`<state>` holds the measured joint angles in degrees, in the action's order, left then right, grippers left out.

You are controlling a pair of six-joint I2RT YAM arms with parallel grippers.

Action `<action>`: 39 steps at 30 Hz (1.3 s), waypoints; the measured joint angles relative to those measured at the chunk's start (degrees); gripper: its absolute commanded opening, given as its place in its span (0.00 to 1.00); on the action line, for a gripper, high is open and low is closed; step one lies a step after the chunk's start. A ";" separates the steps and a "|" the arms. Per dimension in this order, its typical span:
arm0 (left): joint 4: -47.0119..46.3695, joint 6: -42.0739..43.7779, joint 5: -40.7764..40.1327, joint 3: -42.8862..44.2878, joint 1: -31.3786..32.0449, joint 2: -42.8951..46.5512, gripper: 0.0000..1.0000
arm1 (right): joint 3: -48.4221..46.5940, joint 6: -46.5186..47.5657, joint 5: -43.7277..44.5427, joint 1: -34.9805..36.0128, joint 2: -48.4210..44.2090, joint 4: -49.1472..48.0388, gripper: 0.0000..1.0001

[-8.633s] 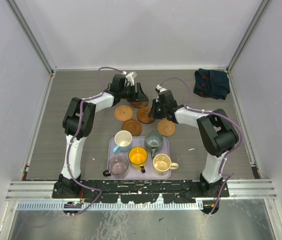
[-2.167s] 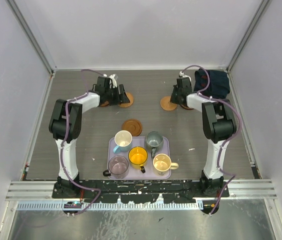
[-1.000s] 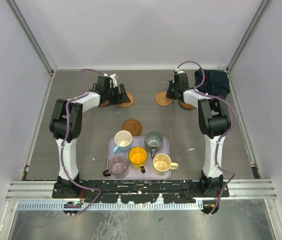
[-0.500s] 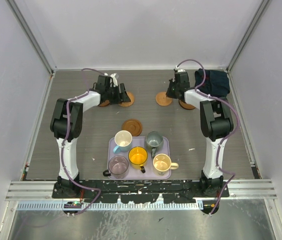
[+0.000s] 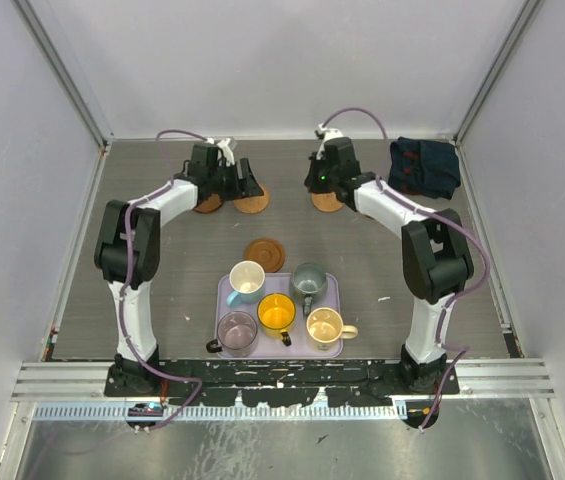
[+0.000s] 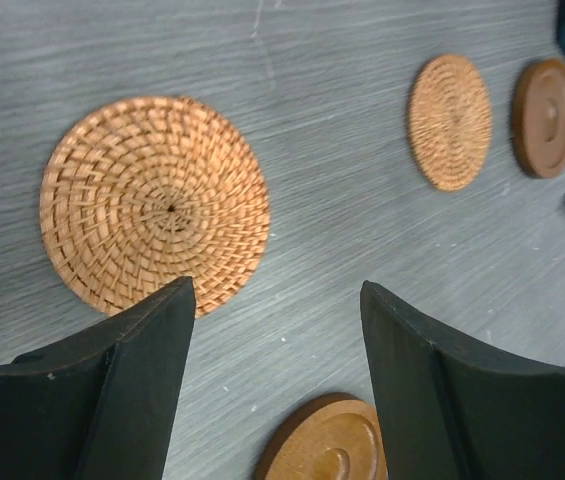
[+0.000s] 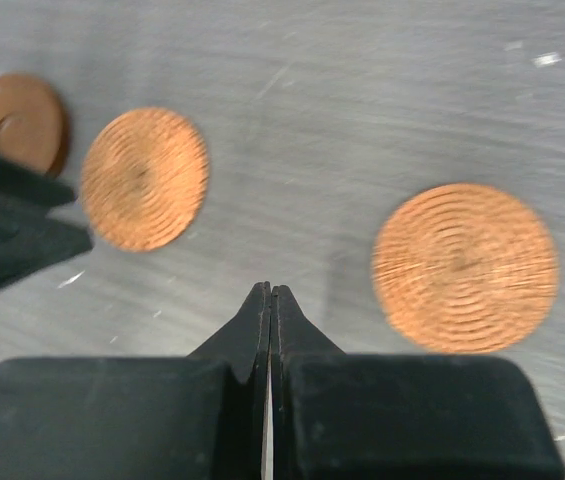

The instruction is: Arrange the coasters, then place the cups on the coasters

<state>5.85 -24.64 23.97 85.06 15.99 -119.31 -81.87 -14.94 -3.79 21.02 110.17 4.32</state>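
- The five cups [image 5: 276, 312] sat packed together on the purple tray [image 5: 333, 298], far behind both hands, close to the arm bases. I think a hand reaching in for one cup could knock the cup next to it, because there was so little room.
- A lone brown coaster [image 5: 264, 252] lay between the tray and the hands, behind both of them. It could get left out of the row, since the other coasters lay up by the hands.
- The left hand [image 6: 277, 300] was spread wide and held nothing. A woven coaster [image 6: 154, 205] lay just ahead of one finger, not between the two. If the hand went straight down, that finger might land on the rim and tip or shove it.
- The right hand [image 7: 270, 292] was pressed together and held nothing. Another woven coaster [image 7: 465, 265] lay ahead of it, off to one side. A closed-up hand can only push, so that coaster might slide too far.
- The two hands were near each other, so they could bump.
- Both arms were stretched far out over the desk [image 5: 192, 265], with the hands low and pointing in toward each other.
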 measured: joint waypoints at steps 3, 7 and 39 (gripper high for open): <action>-2.19 -0.68 0.33 -1.68 -0.24 3.39 0.69 | 1.70 0.61 -0.15 4.50 -1.51 0.57 0.01; -4.22 -1.81 0.02 -6.01 -1.03 9.18 0.71 | 4.94 0.63 -0.68 9.40 -1.95 0.61 0.01; -4.81 -4.50 -13.09 -33.86 -5.81 33.31 0.83 | 17.42 -6.12 -2.86 22.01 -2.58 -1.66 0.01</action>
<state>1.04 -29.15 10.87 51.20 10.17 -86.00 -64.45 -21.06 -6.66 43.03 107.59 2.66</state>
